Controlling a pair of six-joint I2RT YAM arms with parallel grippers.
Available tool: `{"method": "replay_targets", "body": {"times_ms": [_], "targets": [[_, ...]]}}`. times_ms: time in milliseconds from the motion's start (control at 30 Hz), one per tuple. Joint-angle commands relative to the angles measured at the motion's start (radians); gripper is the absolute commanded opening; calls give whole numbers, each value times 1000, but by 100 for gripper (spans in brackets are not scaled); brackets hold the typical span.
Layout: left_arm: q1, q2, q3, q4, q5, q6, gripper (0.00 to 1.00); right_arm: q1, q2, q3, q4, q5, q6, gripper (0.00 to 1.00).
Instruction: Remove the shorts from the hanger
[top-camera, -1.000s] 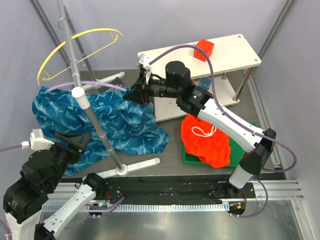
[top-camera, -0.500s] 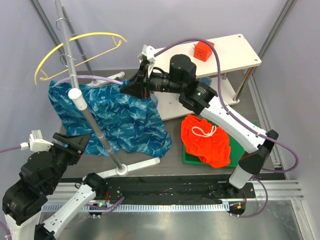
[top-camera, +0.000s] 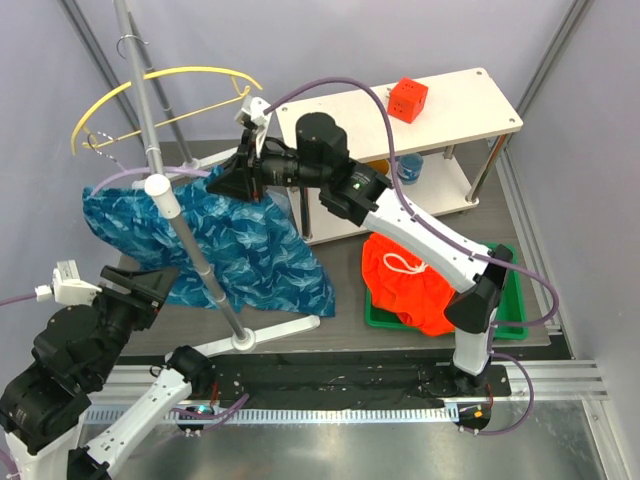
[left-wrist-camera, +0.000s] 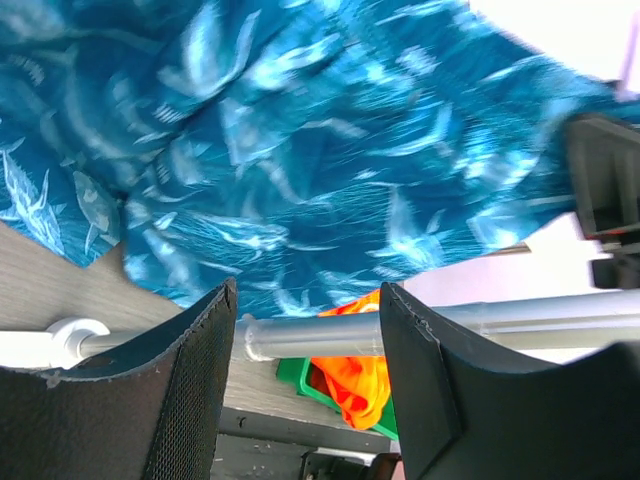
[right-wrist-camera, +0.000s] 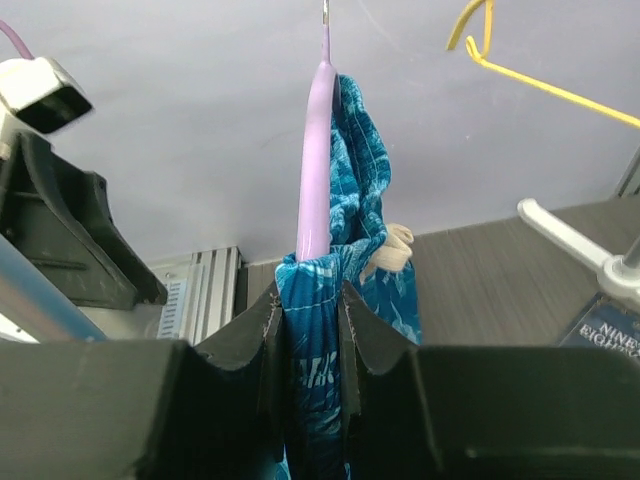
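The blue-teal shorts (top-camera: 235, 245) hang off a lilac hanger (right-wrist-camera: 318, 170) on the rack pole (top-camera: 190, 240), their lower part hanging free above the table. My right gripper (right-wrist-camera: 312, 325) is shut on the bunched waistband just below the hanger, beside a cream drawstring (right-wrist-camera: 390, 258); in the top view that right gripper (top-camera: 230, 183) is left of the shelf. The orange shorts (top-camera: 412, 285) with a white drawstring lie in the green bin (top-camera: 508, 300). My left gripper (top-camera: 148, 287) stands open and empty below the blue cloth (left-wrist-camera: 300, 150), with the pole (left-wrist-camera: 320, 336) across its gap.
An empty yellow hanger (top-camera: 165, 80) hangs on the rack above. The rack's white foot (top-camera: 285, 328) lies near the table's front edge. A white shelf (top-camera: 460, 110) with a red cube (top-camera: 408, 98) stands at the back right, with a blue cup (top-camera: 408, 168) under it.
My right gripper has closed on the blue shorts and carried them up and to the left toward the pole. The cloth has lifted and bunched. The left arm has barely moved.
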Motion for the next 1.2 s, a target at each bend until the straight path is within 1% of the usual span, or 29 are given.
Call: {"method": "replay_targets", "body": {"times_ms": [0, 100, 233, 333, 400, 500, 533, 567, 667, 733, 833, 933, 1167], "targets": [[-4, 11, 43, 70, 1, 56, 59, 2, -116, -94, 143, 52, 24, 1], [-5, 25, 74, 86, -9, 99, 59, 1, -194, -238, 191, 34, 33, 1], [-4, 94, 124, 106, -4, 146, 58, 2, -297, -439, 220, 31, 50, 1], [-4, 132, 161, 127, -7, 192, 58, 1, -378, -532, 233, 46, 62, 1], [-4, 160, 174, 150, -41, 208, 58, 1, -416, -604, 236, 45, 74, 1], [-4, 189, 165, 201, -85, 232, 55, 1, -476, -673, 242, 32, 99, 1], [-4, 198, 163, 205, -94, 237, 52, 1, -504, -700, 245, 34, 106, 1], [-5, 226, 166, 198, -125, 226, 50, 1, -518, -713, 245, 35, 120, 1], [-4, 278, 194, 129, -157, 141, 46, -1, -562, -756, 256, 26, 140, 1], [-4, 313, 189, 161, -127, 146, 42, -1, -576, -773, 256, 14, 149, 1], [-4, 324, 158, 224, -105, 151, 40, -5, -596, -796, 254, -1, 163, 1], [-4, 309, 126, 270, -104, 171, 39, -7, -608, -811, 254, -14, 181, 1], [-4, 304, 79, 276, -93, 162, 39, -8, -625, -822, 263, -60, 214, 1]]}}
